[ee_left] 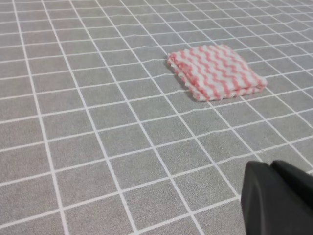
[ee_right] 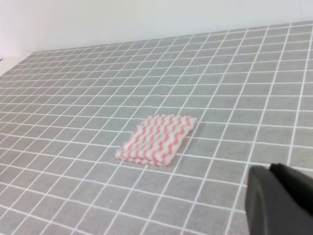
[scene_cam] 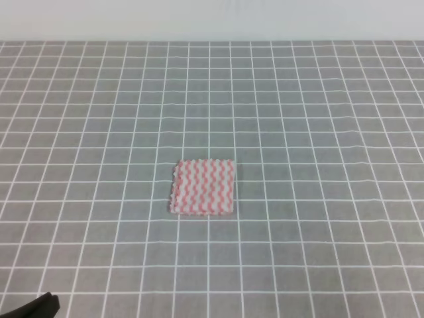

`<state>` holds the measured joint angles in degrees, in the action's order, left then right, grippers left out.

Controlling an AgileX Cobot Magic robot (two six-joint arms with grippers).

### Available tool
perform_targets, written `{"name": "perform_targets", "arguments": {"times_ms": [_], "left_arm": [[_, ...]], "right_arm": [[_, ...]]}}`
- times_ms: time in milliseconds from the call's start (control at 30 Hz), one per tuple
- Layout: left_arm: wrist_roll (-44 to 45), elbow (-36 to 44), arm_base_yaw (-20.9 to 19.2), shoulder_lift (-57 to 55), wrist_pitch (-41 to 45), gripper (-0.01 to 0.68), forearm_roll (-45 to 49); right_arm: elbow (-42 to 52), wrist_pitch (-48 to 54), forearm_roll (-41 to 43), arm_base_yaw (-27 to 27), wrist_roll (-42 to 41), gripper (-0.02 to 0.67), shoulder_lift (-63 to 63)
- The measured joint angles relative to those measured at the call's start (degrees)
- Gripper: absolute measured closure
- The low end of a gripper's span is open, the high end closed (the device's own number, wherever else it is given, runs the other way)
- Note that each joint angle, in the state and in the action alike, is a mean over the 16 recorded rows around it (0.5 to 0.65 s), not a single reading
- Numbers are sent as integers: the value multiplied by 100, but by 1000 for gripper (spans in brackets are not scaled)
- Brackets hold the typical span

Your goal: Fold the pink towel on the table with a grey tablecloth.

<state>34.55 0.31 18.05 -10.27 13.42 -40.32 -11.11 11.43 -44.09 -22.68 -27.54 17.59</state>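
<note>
Your pink towel [scene_cam: 203,187] lies folded, layers stacked, on the grey gridded tabletop [scene_cam: 318,119]. Both tools sit well apart from it. You cannot tell whether the left tool [ee_left: 279,198] or right tool [ee_right: 279,200] is open.

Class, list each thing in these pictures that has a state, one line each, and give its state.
pink towel: folded into a small stack, layered edges showing, lying flat, not held.
grey tablecloth: spread flat, slight ripples.
left hand: away from the towel; open or shut unclear.
right hand: away from the towel; open or shut unclear.

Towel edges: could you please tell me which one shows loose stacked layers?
The towel's left edge in the high view: ragged, with layers showing; the right edge looks smooth, like a fold.
</note>
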Motion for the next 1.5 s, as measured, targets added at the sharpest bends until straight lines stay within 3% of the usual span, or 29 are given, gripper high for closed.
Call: {"name": "perform_targets", "arguments": {"times_ms": [267,533,833,1133,1500], "left_arm": [[1,0,0,-1,42,676,4],[1,0,0,-6,43,676,10],[0,0,0,-10,49,677,10],[0,0,0,-22,45,677,10],[0,7,0,-20,37,677,12]], "right_arm": [[264,-950,279,49,1,664,-70],[737,-1486,546,623,1,664,-600],[1065,-1083,622,1433,1,664,-1532],[1189,-1123,748,1607,19,664,-1877],[1213,-280,2397,1603,1363,664,-1876]]}}
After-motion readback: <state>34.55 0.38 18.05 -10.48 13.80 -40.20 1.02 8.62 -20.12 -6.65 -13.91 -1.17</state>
